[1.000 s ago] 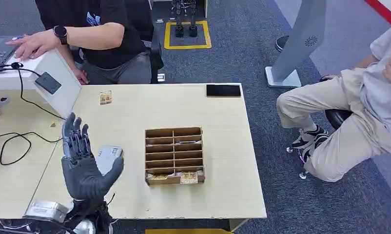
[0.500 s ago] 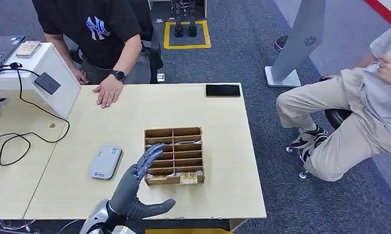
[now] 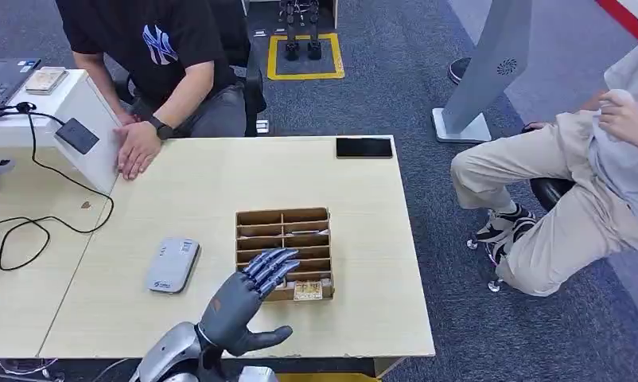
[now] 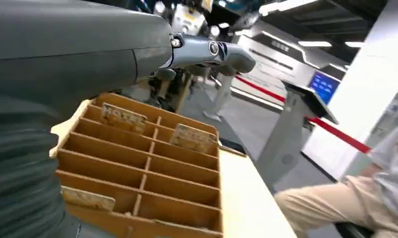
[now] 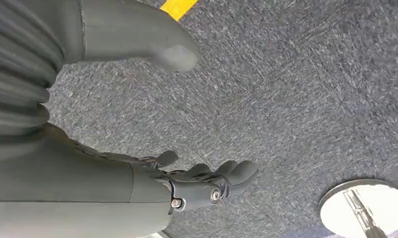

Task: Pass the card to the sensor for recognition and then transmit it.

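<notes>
A wooden slotted card box [image 3: 300, 231] stands in the middle of the pale table [image 3: 188, 191]. A card [image 3: 308, 290] stands in its nearest row. My left hand [image 3: 248, 298] hovers over the box's near left corner, fingers stretched out and close together, holding nothing. In the left wrist view the box [image 4: 152, 168] lies just under the fingers [image 4: 212, 49], with cards [image 4: 123, 118] upright in several slots. A grey card reader [image 3: 173, 264] lies on the table left of the box. My right hand [image 5: 197, 183] hangs over grey carpet, empty, fingers loosely apart.
A person in black sits at the far side, one hand [image 3: 137, 150] resting on the table beside a white box [image 3: 93, 127] with a black pad and cables. A black phone [image 3: 364, 147] lies at the far edge. Another person [image 3: 586, 183] sits to the right.
My left hand dropped from beside the reader and swung right to the card box. The person's hand reached to a card on the far table, then drew back; that card is gone.
</notes>
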{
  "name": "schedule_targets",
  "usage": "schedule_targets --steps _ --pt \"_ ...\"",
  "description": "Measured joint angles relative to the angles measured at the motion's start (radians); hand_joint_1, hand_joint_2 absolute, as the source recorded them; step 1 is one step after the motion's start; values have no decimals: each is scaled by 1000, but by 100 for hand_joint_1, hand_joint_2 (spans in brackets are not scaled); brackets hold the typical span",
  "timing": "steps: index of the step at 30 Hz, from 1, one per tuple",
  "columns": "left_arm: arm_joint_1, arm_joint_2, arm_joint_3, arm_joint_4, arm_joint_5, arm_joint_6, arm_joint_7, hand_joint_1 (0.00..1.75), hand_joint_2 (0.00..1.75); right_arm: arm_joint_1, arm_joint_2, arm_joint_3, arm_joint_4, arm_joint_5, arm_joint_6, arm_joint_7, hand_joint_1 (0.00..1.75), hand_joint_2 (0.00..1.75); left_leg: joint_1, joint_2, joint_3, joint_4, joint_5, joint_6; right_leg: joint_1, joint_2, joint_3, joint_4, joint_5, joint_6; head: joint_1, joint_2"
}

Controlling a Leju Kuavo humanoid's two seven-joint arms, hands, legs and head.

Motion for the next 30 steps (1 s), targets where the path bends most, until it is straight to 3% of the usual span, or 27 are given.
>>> schedule_targets --steps 7,11,15,19,24,30 --pt "-1 -7 -4 24 -42 33 20 0 175 0 0 -1 0 0 0 3 0 175 0 0 0 0 0 0 0 0 0 0 0 0 0 0" --pt "-1 -19 -4 35 -148 109 79 0 175 1 1 -3 -3 19 5 15 0 175 0 0 0 0 0 0 0 0 0 0 0 0 0 0" --pt "3 -44 -4 42 -289 227 140 0 175 2 10 -4 -14 38 17 31 0 175 0 0 0 0 0 0 0 0 0 0 0 0 0 0" --pt "6 -60 -4 48 -310 245 149 0 175 2 15 -4 -23 38 17 32 0 175 0 0 0 0 0 0 0 0 0 0 0 0 0 0" --pt "15 -74 -4 50 -418 320 196 0 175 3 18 -5 -28 52 18 34 0 175 0 0 0 0 0 0 0 0 0 0 0 0 0 0" --pt "20 -79 -4 51 -514 358 247 0 175 3 24 -8 -35 54 20 42 0 175 0 0 0 0 0 0 0 0 0 0 0 0 0 0"
